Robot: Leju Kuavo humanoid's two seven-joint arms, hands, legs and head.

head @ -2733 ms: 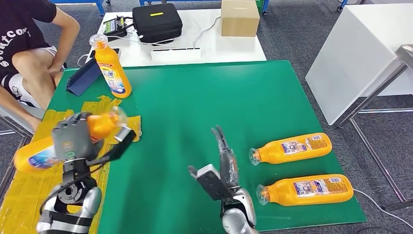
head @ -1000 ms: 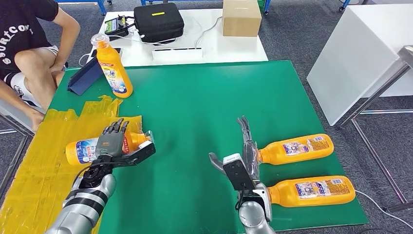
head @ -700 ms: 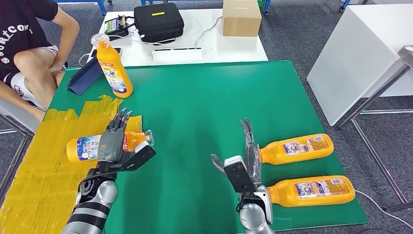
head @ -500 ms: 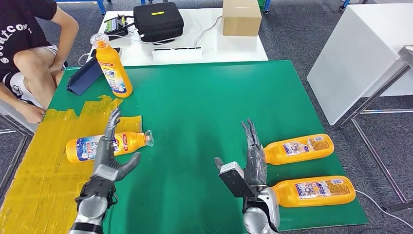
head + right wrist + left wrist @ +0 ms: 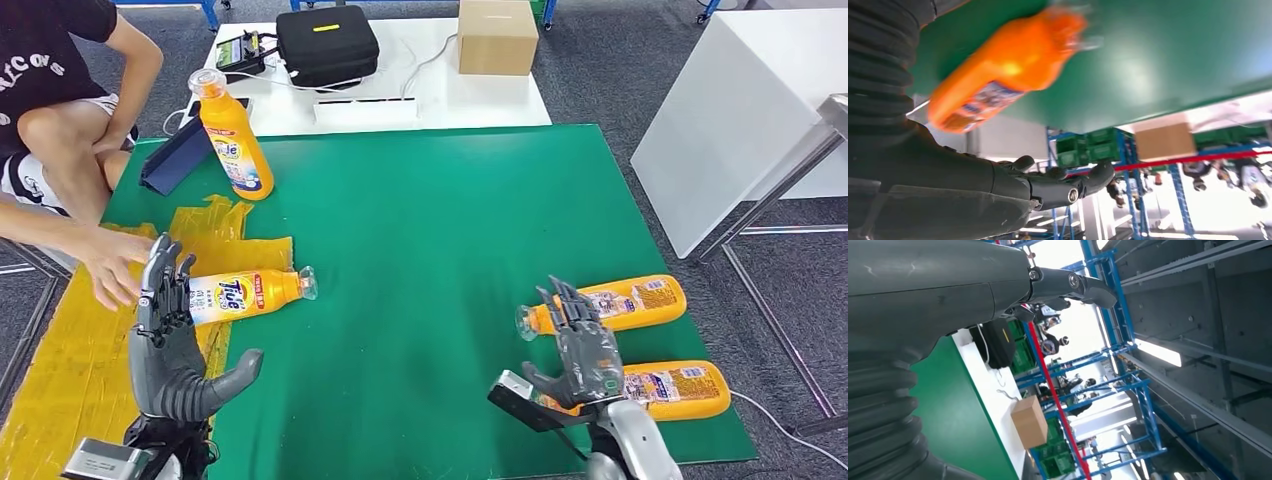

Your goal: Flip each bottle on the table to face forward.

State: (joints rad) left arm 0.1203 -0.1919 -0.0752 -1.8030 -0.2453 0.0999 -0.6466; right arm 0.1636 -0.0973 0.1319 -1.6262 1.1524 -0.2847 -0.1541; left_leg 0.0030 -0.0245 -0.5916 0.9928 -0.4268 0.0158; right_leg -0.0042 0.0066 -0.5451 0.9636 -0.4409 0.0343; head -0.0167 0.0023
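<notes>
A person's hand point(image 5: 113, 268) reached in at the far left over crinkled yellow tape point(image 5: 60, 340) stuck on the green desk point(image 5: 420, 210). The left hand point(image 5: 170, 340) was raised near the desk's left front, matte grey, fingers spread upward and thumb out to the side, holding nothing. Just beyond it a smooth orange plastic bottle point(image 5: 245, 292) lay on its side, half on the tape, label up, clear cap toward the desk's middle. It was not touching the left hand. Farther back on the left an upright orange bottle point(image 5: 230, 140) of the same tapered shape stood near the desk's rear edge, beside a dark blue folded case point(image 5: 175, 155).

Behind the desk, a white table point(image 5: 380, 80) carried a black zip case point(image 5: 322, 42), a white power strip point(image 5: 365, 108) and a cardboard box point(image 5: 497, 35).

At the right front, the right hand point(image 5: 582, 350) was raised with fingers apart and slightly curled, gripping nothing. It overlapped two lying bottles in the head view; contact could not be judged. The farther lying bottle point(image 5: 625, 302) pointed its clear cap toward the desk's middle, label up. The nearer lying bottle point(image 5: 680, 388) was parallel to it, cap end hidden behind the hand. In the right wrist view an orange bottle point(image 5: 1008, 65) appeared blurred, apart from the dark fingers point(image 5: 1068, 187).
</notes>
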